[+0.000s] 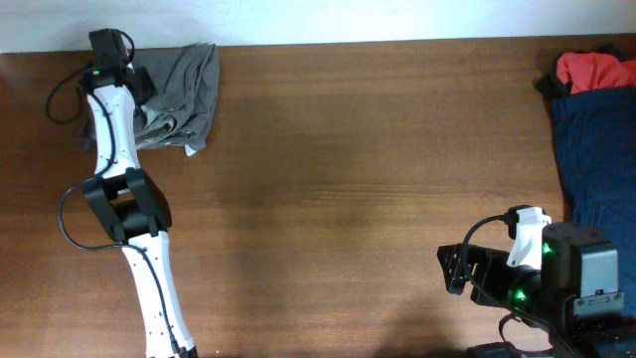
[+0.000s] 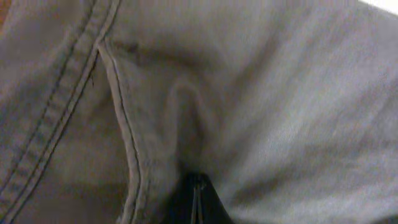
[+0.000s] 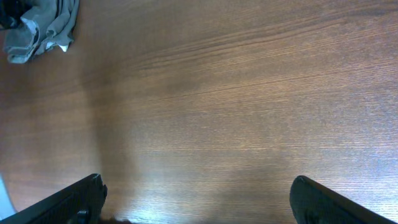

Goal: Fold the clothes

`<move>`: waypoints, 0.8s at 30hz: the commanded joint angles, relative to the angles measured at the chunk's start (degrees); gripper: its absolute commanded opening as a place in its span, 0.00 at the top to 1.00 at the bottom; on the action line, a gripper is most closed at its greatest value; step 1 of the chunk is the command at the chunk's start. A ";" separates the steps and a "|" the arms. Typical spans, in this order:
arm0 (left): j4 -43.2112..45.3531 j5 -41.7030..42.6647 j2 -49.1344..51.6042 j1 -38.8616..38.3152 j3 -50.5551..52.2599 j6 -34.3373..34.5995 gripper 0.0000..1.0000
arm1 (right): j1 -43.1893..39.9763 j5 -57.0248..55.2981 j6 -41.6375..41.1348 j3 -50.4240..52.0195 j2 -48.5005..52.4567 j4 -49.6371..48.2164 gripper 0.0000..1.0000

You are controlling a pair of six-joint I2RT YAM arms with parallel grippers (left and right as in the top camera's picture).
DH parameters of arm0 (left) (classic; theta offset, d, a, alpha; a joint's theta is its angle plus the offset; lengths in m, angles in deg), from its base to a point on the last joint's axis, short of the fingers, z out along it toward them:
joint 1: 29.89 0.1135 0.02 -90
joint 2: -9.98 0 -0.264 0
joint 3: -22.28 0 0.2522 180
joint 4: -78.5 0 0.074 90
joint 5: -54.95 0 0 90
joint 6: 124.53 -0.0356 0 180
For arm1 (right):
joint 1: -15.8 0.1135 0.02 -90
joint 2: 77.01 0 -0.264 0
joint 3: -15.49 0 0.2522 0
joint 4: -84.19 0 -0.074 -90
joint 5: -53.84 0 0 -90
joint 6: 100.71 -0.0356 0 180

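Observation:
The grey shorts (image 1: 189, 89) lie bunched at the table's far left corner. My left gripper (image 1: 141, 82) is at their left side. In the left wrist view the grey fabric (image 2: 261, 106), with a stitched seam, fills the frame and puckers into the shut fingertips (image 2: 198, 193). The shorts also show small in the right wrist view (image 3: 43, 28). A dark navy garment (image 1: 596, 149) lies at the far right edge with a red one (image 1: 594, 68) above it. My right gripper (image 1: 455, 270) is open and empty over bare table (image 3: 199, 205), far from all the clothes.
The brown wooden table (image 1: 348, 179) stretches between the two arms. Its back edge meets a white wall. The right arm's base and black camera housing (image 1: 581, 278) sit at the front right, just below the navy garment.

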 commanded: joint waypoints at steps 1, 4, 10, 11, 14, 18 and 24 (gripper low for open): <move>1.51 -0.46 4.35 0.04 -0.02 0.31 0.99 | 0.35 -0.66 -0.46 0.15 -0.02 -0.13 0.01; 2.82 -0.46 4.57 0.07 -0.02 0.31 0.99 | 0.35 -0.66 -0.46 0.15 -0.02 -0.13 0.01; 1.95 -0.42 4.50 0.04 -0.81 0.31 0.94 | 0.35 -0.66 -0.46 0.15 -0.02 -0.13 0.01; 0.81 -0.42 4.31 0.04 -1.31 0.28 0.93 | 0.35 -0.66 -0.46 0.15 -0.02 -0.13 0.01; -2.40 -0.42 2.80 0.04 -3.34 0.31 0.91 | 0.35 -0.66 -0.46 0.15 -0.02 -0.13 0.01; -7.45 -0.22 -1.77 -0.15 -8.04 0.35 0.72 | 0.35 -0.66 -0.46 0.15 -0.02 -0.13 0.01; -17.16 8.52 -11.06 -0.44 -15.23 0.74 0.01 | 0.35 -0.66 -0.46 0.15 -0.02 -0.13 0.01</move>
